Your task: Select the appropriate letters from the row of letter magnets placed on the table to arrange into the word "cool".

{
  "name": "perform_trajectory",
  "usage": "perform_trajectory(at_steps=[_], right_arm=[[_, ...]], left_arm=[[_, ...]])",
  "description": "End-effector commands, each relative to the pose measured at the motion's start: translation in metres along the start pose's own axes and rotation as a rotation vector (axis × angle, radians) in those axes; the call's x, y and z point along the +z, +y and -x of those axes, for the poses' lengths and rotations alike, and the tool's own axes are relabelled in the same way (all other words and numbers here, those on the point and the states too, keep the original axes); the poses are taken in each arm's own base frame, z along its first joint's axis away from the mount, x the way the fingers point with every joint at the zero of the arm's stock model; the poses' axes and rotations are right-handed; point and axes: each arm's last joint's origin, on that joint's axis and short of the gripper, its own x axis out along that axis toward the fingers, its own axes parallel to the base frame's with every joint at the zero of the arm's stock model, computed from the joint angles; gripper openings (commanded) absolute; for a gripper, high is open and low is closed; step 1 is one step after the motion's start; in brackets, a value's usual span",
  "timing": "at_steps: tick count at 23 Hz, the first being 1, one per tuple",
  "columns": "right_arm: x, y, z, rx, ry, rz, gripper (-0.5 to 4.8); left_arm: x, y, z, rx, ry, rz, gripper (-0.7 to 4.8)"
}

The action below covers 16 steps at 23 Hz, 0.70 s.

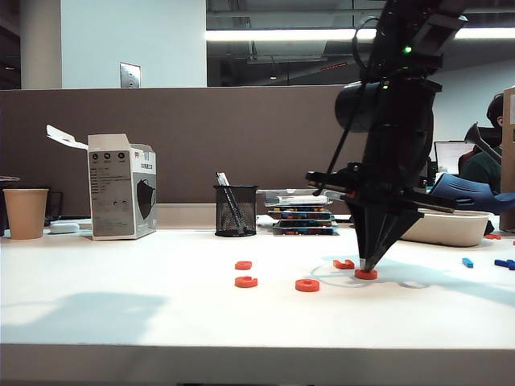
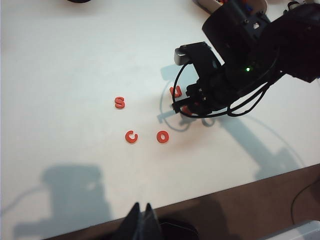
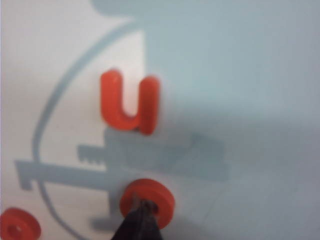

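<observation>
Right tool [image 3: 141,220] is clenched, tips pinched together and planted on a red ring [image 3: 148,200], probably the second O; we read that as pushing or sliding it, not a grasp, since the jaws aren't around anything. In the exterior view the same tool [image 1: 367,264] stands point-down on that ring [image 1: 366,274], with the U [image 1: 344,264] just beside it on the far side. Out from there: the first O [image 1: 306,285] sits near, toward the left, then the C [image 1: 246,281] beside it, and the S [image 1: 243,264] behind the C. So C and O are already lined up in a front row on the bench [image 1: 121,305]; we judge the task roughly half done. Left: bring the second ring in next to the first O, then fetch the light-blue bar [image 1: 467,262], which lies well apart on the right. Left tool [image 2: 142,217] hangs clear above the near bench edge, fingers together, holding nothing, well away from the letters [image 2: 131,136].
</observation>
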Motion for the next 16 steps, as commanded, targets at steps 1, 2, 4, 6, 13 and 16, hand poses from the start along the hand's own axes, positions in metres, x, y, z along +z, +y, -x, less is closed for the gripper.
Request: perform_trajectory(at_steps=[1,2,4,6,13,16], right_arm=[[-0.01,0.006,-0.006,-0.008,0.085,0.009,-0.02],[-0.011,0.008,-0.007,-0.01,0.092,0.014,-0.02],[-0.012,0.01,-0.007,-0.011,0.103,0.019,-0.02],[-0.015,0.014,-0.008,-0.013,0.113,0.027,-0.02],[-0.019,0.019,-0.008,-0.021,0.146,0.031,-0.02],[-0.019,0.019,-0.006,-0.028,0.134,0.032,-0.02]], left_arm=[[0.001,0.001,0.002,-0.002,-0.009,0.002,-0.03],[0.001,0.001,0.002,-0.002,-0.01,0.002,-0.03],[0.001,0.001,0.002,-0.002,-0.01,0.002,-0.03],[0.001,0.001,0.002,-0.002,-0.009,0.002,-0.03],[0.001,0.001,0.002,-0.002,-0.009,0.002,-0.03],[0.001,0.001,0.002,-0.002,-0.009,0.002,-0.03]])
